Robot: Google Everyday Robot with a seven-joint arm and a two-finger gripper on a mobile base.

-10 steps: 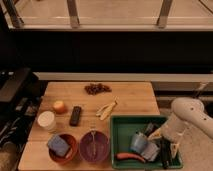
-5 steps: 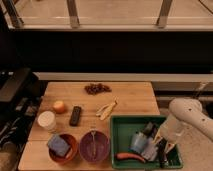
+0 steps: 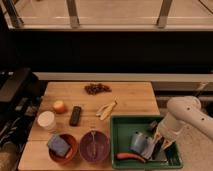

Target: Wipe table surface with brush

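Your end effector hung low inside the green tray, toward its right side. You could not tell whether it was clenched or released. The brush lay dark in the tray at the end effector's 6 o'clock, close by, though contact was unclear. At 9 o'clock stood a blue-grey cup, and at 8 o'clock lay an orange carrot. The tray sat at the 4 o'clock corner of the counter.

Light: warm, dim | top of frame: 1 bright band, black strip beneath | table surface: evenly lit, faint soft shadows | gripper: lower right, shaded inside green tray
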